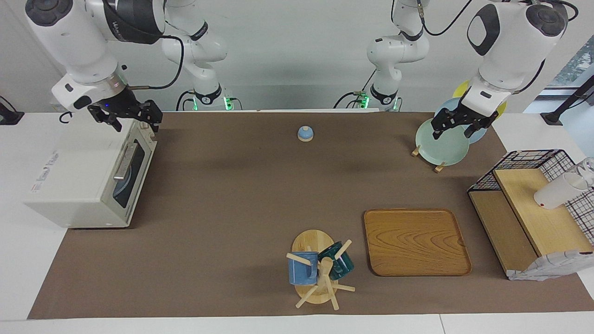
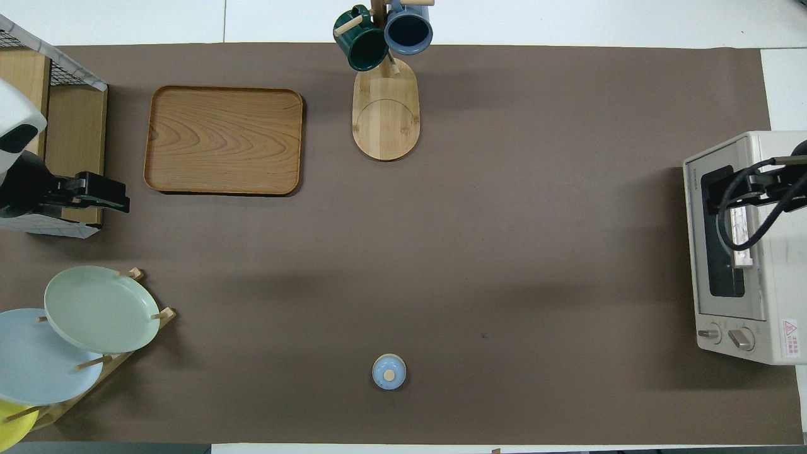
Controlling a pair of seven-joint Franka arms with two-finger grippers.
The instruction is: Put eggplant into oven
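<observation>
The white oven [image 1: 74, 185] [image 2: 778, 271] stands at the right arm's end of the table. Its dark glass door [image 1: 127, 178] is shut, with the metal bar handle [image 1: 124, 162] across it. The eggplant is hidden; it shows on no part of the table. My right gripper [image 1: 133, 121] [image 2: 756, 189] hangs open just above the oven's top front edge, with nothing between its fingers. My left gripper [image 1: 451, 133] [image 2: 116, 198] waits open and empty beside the plate rack.
A small blue lidded pot [image 1: 305, 133] sits near the robots at mid-table. A wooden tray [image 1: 415, 241] and a mug tree [image 1: 320, 271] with two mugs lie farther out. The plate rack [image 1: 441, 144] and a wire shelf [image 1: 529, 208] are at the left arm's end.
</observation>
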